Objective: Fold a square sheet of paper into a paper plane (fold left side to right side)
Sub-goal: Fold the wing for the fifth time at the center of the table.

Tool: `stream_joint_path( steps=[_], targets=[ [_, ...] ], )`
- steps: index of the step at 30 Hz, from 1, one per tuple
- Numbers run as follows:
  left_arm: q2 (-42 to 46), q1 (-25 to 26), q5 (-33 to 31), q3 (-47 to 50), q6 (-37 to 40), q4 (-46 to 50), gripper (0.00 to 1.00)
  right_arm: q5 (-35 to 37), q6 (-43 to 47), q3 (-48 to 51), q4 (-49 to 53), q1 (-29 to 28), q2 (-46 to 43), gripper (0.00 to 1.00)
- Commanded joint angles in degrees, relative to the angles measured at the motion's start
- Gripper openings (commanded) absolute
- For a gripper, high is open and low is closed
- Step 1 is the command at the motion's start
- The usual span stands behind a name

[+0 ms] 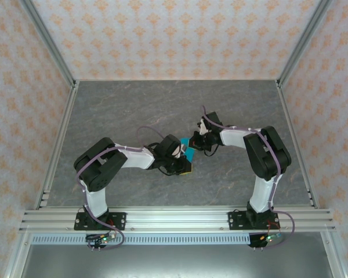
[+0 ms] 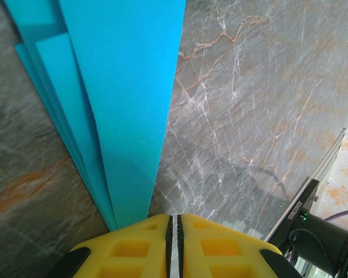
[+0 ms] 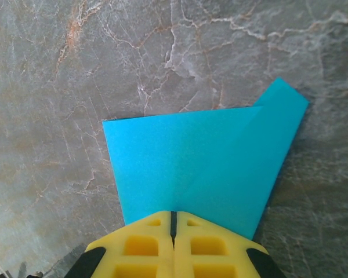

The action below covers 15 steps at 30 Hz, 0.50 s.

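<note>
The cyan-blue paper (image 1: pixel 189 150) lies folded on the grey marble table (image 1: pixel 133 110), between the two gripper tips. In the right wrist view the paper (image 3: pixel 197 162) is a flat tapered shape with a diagonal flap on its right. My right gripper (image 3: pixel 174 215) is shut, its yellow fingertips resting over the paper's near edge. In the left wrist view the paper (image 2: pixel 122 87) runs as long, narrow stacked layers up the left side. My left gripper (image 2: pixel 174 223) is slightly open with nothing in the slit, and its left finger (image 2: pixel 127 243) covers the paper's near tip.
Patterned walls and aluminium posts (image 1: pixel 52 52) enclose the table. A rail (image 1: pixel 174 219) with both arm bases runs along the near edge. The right arm's base (image 2: pixel 313 226) stands at the lower right of the left wrist view. Bare marble surrounds the paper.
</note>
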State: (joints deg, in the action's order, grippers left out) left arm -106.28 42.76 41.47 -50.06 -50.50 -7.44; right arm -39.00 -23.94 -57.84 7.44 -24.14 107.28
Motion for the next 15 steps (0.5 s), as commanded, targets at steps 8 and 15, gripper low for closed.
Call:
stream_joint_path(
  steps=[8,15],
  targets=[
    [-0.54,1.78,-1.4,4.04,-0.15,1.66,0.13,6.81,0.64,-0.08,6.45,-0.06,3.52,0.0],
    [0.73,3.82,-2.09,5.94,-1.57,0.86,0.13,6.84,0.58,-0.43,6.78,-0.07,3.72,0.0]
  ],
)
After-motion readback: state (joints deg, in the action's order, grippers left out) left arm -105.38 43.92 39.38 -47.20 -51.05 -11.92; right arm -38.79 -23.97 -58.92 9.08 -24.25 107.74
